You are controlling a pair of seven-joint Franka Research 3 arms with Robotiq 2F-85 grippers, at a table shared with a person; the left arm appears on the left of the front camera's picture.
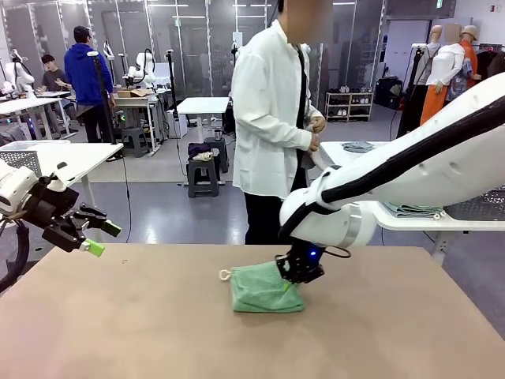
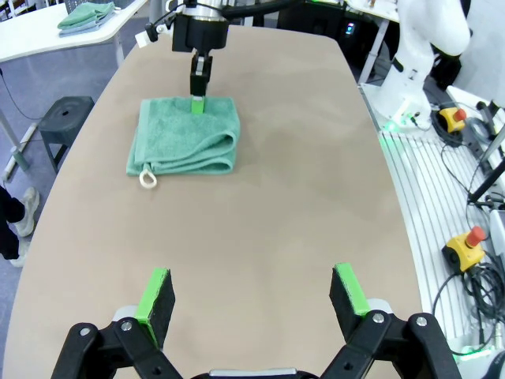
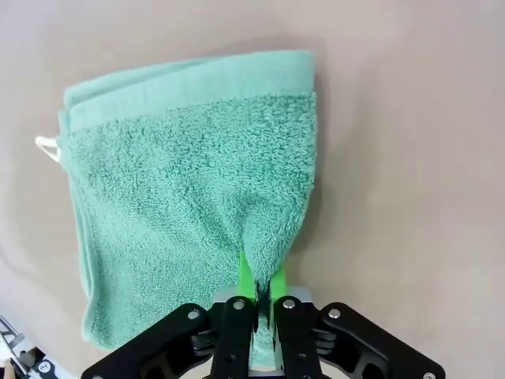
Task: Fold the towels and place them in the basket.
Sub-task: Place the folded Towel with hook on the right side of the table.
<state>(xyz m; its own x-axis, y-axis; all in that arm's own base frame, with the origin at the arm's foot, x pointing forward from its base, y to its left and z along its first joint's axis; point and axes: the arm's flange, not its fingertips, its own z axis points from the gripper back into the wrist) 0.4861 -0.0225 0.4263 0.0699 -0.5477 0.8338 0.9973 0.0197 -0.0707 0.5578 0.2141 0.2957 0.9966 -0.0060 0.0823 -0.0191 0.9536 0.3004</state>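
I'm watching the right tool (image 3: 258, 272) pinching a small tuck of the mint green towel (image 3: 189, 181) at one edge, its pads pressed together on the terry. The towel is lying folded near the middle of the desk (image 3: 410, 158), with its corner loop (image 3: 47, 146) poking out at the side away from the grip. I'm worrying that the pinch is taking only the top layer. If so, lifting could peel the fold open, or the cloth could slip free. The left tool (image 2: 252, 288) is hovering spread wide, holding nothing, well apart from the towel.
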